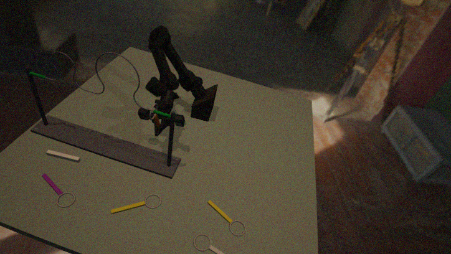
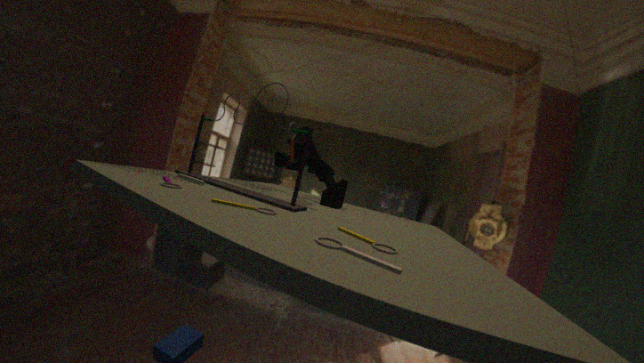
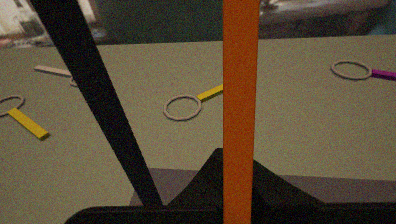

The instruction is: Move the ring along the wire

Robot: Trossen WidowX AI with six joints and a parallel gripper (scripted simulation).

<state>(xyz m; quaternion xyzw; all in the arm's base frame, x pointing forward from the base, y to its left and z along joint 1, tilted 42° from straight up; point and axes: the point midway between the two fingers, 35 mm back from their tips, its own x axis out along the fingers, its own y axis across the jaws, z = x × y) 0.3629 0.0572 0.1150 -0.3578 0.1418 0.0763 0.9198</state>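
My gripper (image 1: 157,125) (image 3: 225,156) is shut on the orange handle (image 1: 156,119) (image 2: 292,149) (image 3: 240,95), which stands roughly upright below its ring. The small, dim ring is at the inner end of the near green part (image 1: 162,113) (image 2: 301,130); it seems to surround the wire there, but its clearance cannot be told. The near post (image 1: 170,142) (image 2: 297,187) (image 3: 107,102) stands close beside the gripper. The thin grey wire (image 1: 139,80) (image 2: 288,99) curves away to the far green part (image 1: 37,75) (image 2: 207,119) at the far post (image 1: 37,98) (image 2: 195,144).
The posts stand on a dark base (image 1: 104,145) (image 2: 252,194). On the table lie a purple-handled ring (image 1: 52,183), two yellow-handled rings (image 1: 128,206) (image 1: 220,211), a pale-handled ring (image 2: 369,259) and a pale bar (image 1: 63,155).
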